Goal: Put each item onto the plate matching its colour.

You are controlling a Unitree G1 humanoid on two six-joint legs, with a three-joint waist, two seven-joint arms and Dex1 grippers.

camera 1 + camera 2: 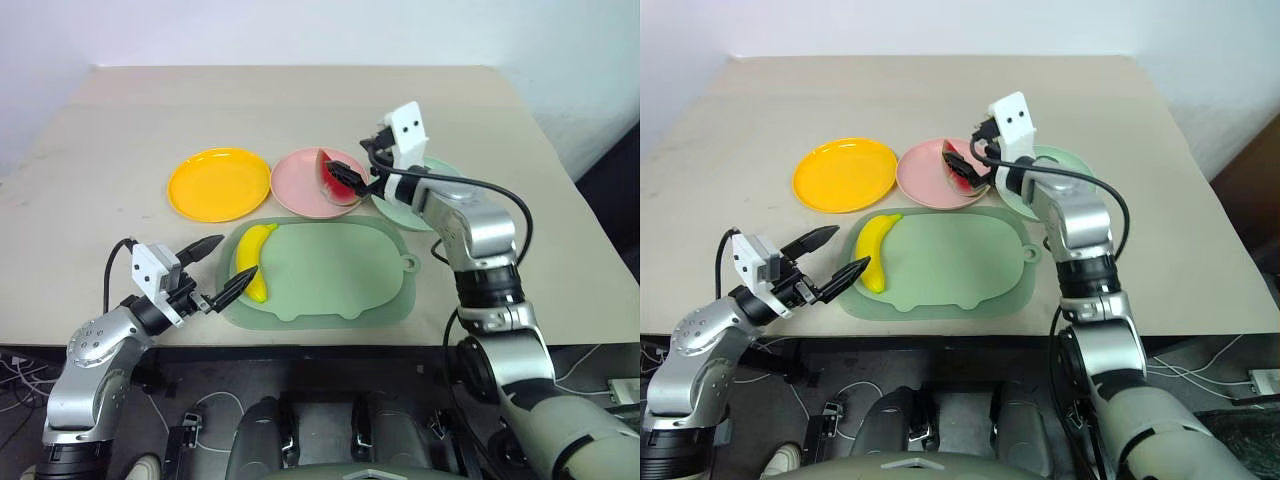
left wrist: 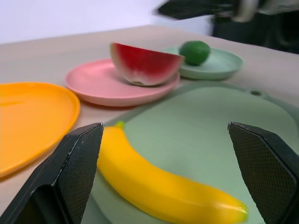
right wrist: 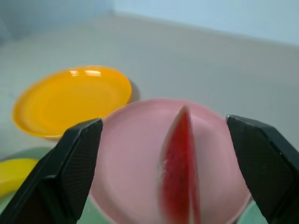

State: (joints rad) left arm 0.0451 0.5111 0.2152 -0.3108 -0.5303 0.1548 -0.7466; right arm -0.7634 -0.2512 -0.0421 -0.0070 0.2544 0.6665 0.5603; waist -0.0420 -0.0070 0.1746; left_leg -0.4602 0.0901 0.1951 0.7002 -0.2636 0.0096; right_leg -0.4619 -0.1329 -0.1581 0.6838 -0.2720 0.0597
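Beige and matte, the table (image 1: pixel 120 110) carries everything, and the biggest thing on it is the pale green tray (image 1: pixel 340 275), a rounded rectangle lying at the near edge. Behind the tray three round plates stand in a row: the yellow plate (image 1: pixel 218 184) on the robot's left, bare; the pink plate (image 1: pixel 300 178) in the middle; the mint green plate (image 1: pixel 400 212) on the right, partly hidden behind the right arm in the head views. The banana (image 1: pixel 255 261) lies on the left end of the tray, curved, its green-tipped end pointing toward the plates. The watermelon wedge (image 2: pixel 145 64) rests on the pink plate, rind downward and red flesh up. The lime ball (image 2: pixel 195 52) sits on the mint green plate, as the left wrist view shows. The right gripper (image 1: pixel 355 178) hangs just above the watermelon wedge with its two black fingers spread wide on either side of it, gripping nothing; in its wrist view the wedge lies free between the fingers. The left gripper (image 1: pixel 218 268) hovers at the tray's left edge, close beside the banana, its fingers likewise spread wide apart and empty.
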